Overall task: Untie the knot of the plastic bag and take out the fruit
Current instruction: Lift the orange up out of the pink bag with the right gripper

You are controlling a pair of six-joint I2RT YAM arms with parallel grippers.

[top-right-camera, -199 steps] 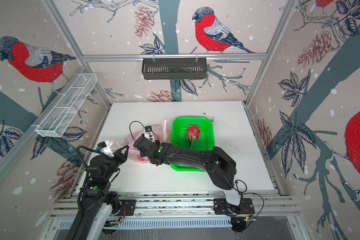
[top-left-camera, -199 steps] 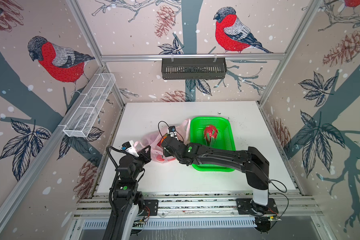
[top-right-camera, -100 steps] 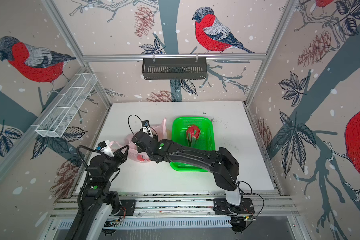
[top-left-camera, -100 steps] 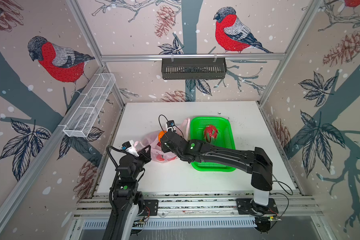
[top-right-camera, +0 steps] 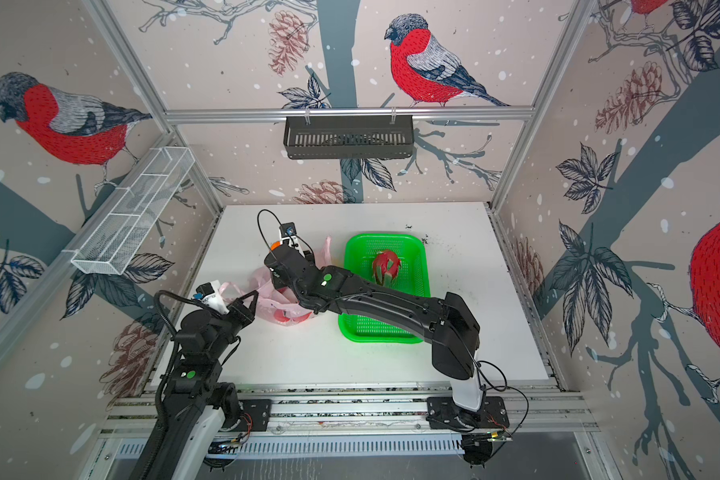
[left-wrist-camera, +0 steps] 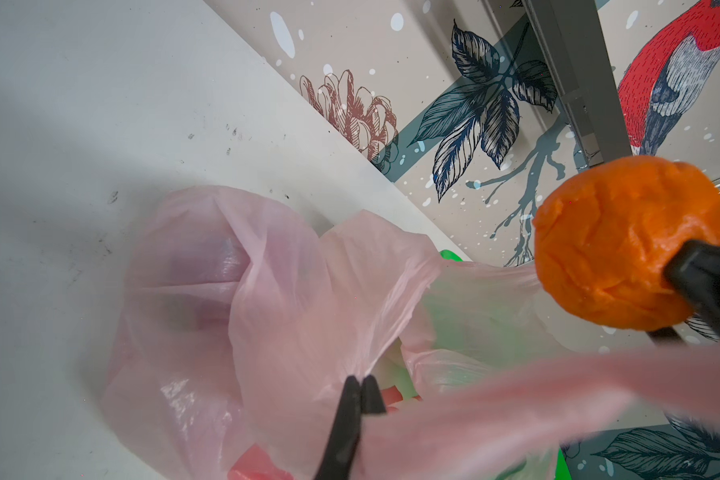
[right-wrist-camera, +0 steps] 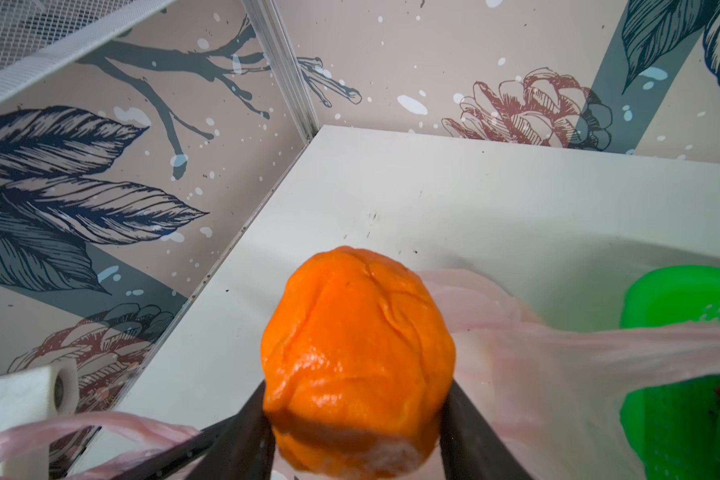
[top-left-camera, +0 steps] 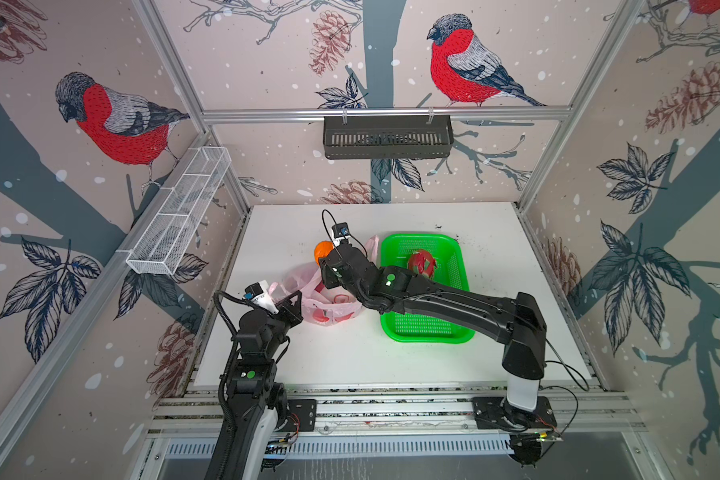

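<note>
Your orange fruit (right-wrist-camera: pixel 356 353) is clamped between the two dark fingers of your right tool (right-wrist-camera: pixel 356 415), held up off the table (top-left-camera: pixel 495 291); in both top views it shows just left of centre, right above the plastic bag (top-left-camera: pixel 329 303) in the frame; the bag lies slumped on the table left of centre, its pale pink film crumpled and its mouth slack; red shapes show through the film, and you cannot tell fruit from print there; your left tool (left-wrist-camera: pixel 360 382) has its jaws pressed together on a pinch of the film, at the bag's lower-left edge in both top views; one dragon fruit (top-left-camera: pixel 422 264) lies in the upper half of the green basket (top-left-camera: pixel 454 332), which stands just right of the bag, mid-frame; your right arm reaches across the basket toward the bag.
</note>
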